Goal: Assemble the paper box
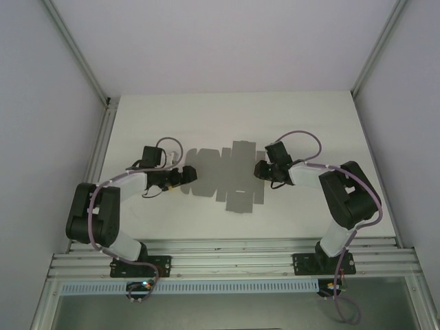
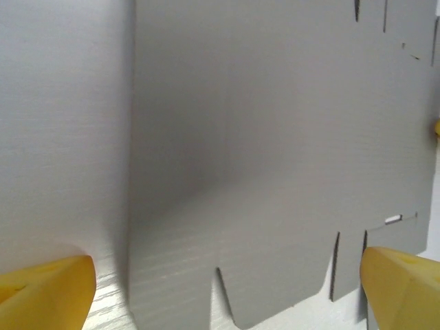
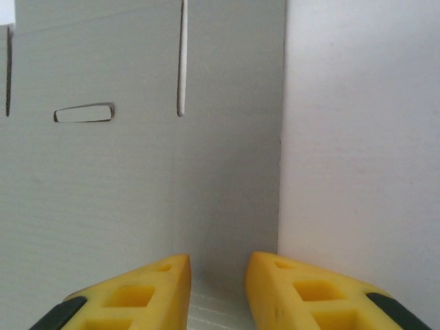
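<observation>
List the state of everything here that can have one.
paper box: flat, unfolded, lying on the table.
left gripper: wide open over the box's left end.
right gripper: narrow gap between its fingers, over the box's right edge, nothing held.

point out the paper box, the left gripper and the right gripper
paper box (image 1: pixel 220 172), top external view, middle of the flat grey sheet
left gripper (image 2: pixel 227 271), left wrist view, midway between its yellow fingertips
right gripper (image 3: pixel 218 265), right wrist view, midway between its yellow fingertips
</observation>
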